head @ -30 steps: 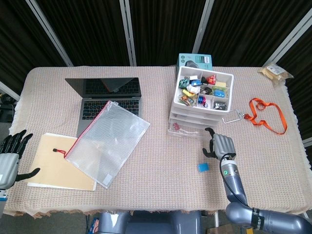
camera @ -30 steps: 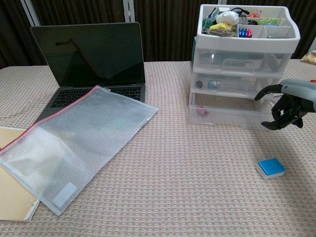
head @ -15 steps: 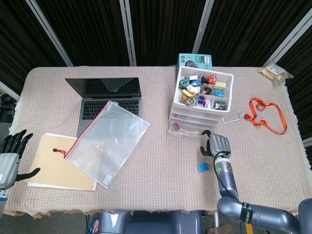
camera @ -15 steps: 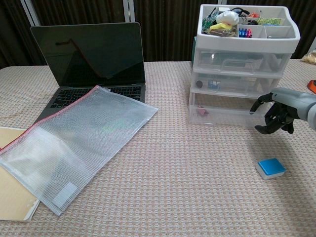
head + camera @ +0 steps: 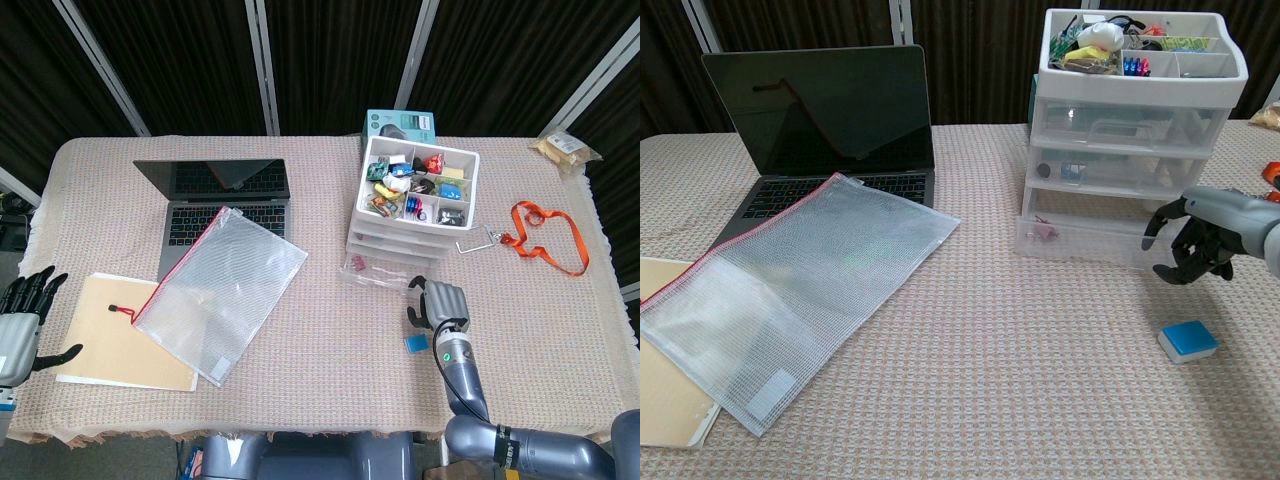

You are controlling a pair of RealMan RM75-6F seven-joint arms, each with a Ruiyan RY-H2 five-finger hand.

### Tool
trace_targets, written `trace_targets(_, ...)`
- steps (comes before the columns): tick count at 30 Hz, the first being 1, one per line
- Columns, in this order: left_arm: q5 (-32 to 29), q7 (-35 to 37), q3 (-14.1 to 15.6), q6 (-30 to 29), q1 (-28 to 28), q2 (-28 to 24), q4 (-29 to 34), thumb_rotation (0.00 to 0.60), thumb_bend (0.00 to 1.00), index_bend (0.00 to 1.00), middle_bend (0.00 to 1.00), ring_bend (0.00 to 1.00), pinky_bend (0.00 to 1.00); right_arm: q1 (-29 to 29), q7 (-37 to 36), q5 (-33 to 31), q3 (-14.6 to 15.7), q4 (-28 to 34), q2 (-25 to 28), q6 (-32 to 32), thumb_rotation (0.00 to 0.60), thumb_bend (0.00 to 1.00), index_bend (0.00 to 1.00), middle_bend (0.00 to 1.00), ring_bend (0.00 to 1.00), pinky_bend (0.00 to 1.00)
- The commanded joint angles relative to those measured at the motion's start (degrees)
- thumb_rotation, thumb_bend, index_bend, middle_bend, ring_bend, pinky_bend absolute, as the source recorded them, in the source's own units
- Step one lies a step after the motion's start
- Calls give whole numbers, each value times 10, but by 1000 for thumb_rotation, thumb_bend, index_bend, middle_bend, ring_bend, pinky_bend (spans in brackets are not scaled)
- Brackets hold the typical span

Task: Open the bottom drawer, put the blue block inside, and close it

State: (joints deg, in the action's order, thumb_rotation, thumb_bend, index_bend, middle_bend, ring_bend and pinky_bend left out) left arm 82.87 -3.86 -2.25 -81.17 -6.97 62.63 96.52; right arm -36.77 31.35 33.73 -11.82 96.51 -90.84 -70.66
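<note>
A white three-drawer unit (image 5: 1130, 130) with a tray of small parts on top stands at the back right. Its clear bottom drawer (image 5: 1080, 240) is pulled out a little, a small pink item inside. My right hand (image 5: 1193, 240) hooks its curled fingers on the right end of that drawer's front; in the head view the right hand (image 5: 440, 303) sits just before the bottom drawer (image 5: 375, 268). The blue block (image 5: 1187, 340) lies on the cloth close in front of the hand, and shows as the blue block (image 5: 416, 343) from above. My left hand (image 5: 20, 320) hovers open at the far left edge.
An open laptop (image 5: 215, 195) sits at the back left, with a mesh zip pouch (image 5: 222, 290) overlapping it and a manila envelope (image 5: 120, 340). An orange lanyard (image 5: 545, 235) and a clear badge holder lie right of the drawers. A packet (image 5: 565, 150) rests at the far right corner.
My right hand moved left to the bottom drawer's front, took hold of it and drew it toward me. The drawer now stands out from the unit. The left hand stayed still.
</note>
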Motion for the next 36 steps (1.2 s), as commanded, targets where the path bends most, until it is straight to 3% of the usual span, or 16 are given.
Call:
trace_targets(1, -2, -2, 0, 1, 0, 0, 1, 600, 155, 76, 0, 0, 0, 6, 1, 6, 7, 5, 1, -3, 600, 339, 314, 743, 755, 667)
trace_targets(7, -4, -4, -1, 1, 0, 0, 2, 600, 153, 77, 0, 0, 0, 14, -11, 17, 5, 19, 7, 0, 600, 248, 141, 742, 755, 667)
trace_targets(11, -4, -2, -2, 1, -1, 1, 2, 600, 153, 77, 0, 0, 0, 20, -13, 33, 9, 37, 17, -8, 600, 218, 106, 743, 755, 667)
trace_targets(17, -4, -1, -1, 0, 0, 0, 1, 600, 154, 77, 0, 0, 0, 38, -3, 69, 32, 96, 48, -34, 600, 172, 112, 742, 755, 667)
trace_targets(24, -4, -3, -1, 0, 0, -1, 3, 600, 152, 77, 0, 0, 0, 63, 40, 135, 89, 184, 83, -76, 600, 147, 165, 742, 755, 667)
trace_targets(30, -2, -1, -1, -3, 2, -1, 3, 600, 155, 77, 0, 0, 0, 72, 73, 167, 129, 171, 80, -78, 600, 143, 245, 743, 755, 667)
trace_targets(36, -2, 0, 0, -2, 1, -1, 3, 600, 153, 77, 0, 0, 0, 80, 75, 180, 139, 120, 56, -67, 600, 142, 290, 743, 755, 667)
